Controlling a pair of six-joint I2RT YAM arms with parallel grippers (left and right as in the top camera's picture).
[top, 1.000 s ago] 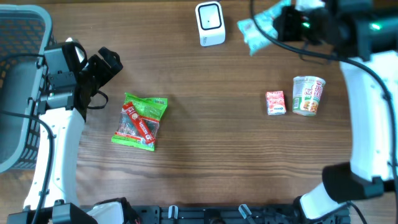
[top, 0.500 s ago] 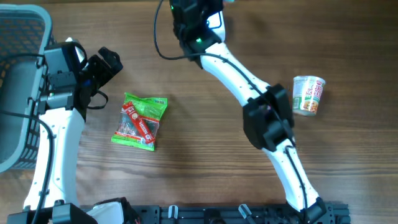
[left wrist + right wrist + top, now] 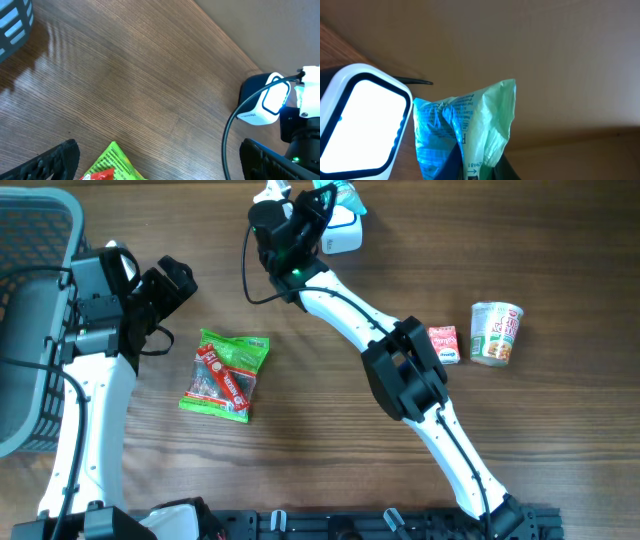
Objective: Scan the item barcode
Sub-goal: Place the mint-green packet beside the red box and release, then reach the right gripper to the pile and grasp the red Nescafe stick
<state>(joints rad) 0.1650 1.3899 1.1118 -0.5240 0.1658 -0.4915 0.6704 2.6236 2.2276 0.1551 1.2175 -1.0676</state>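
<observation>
Since the crinkly teal-and-green plastic packet (image 3: 465, 131) is already up off the brown wooden table (image 3: 300, 450) and held just beside the white box-shaped barcode scanner (image 3: 362, 120), the pick-up and carry look done. What is left, by my reading, is to turn the barcode to the scanner's lit window and get a read. Some print shows near the packet's lower edge in the right wrist view, but whether it is the barcode, or which way it faces, I cannot tell. The packet stands up out of the right pincer (image 3: 477, 167), whose jaws are pinched narrow on its bottom edge. The left pincer (image 3: 157, 150) hangs wide and empty, well apart from the scanner, near a green snack bag with a red label (image 3: 227, 373). A small red-and-white carton (image 3: 443, 344) and a paper noodle cup (image 3: 496, 332) lie off to the right, and a grey slatted basket (image 3: 30, 240) sits at the left.
</observation>
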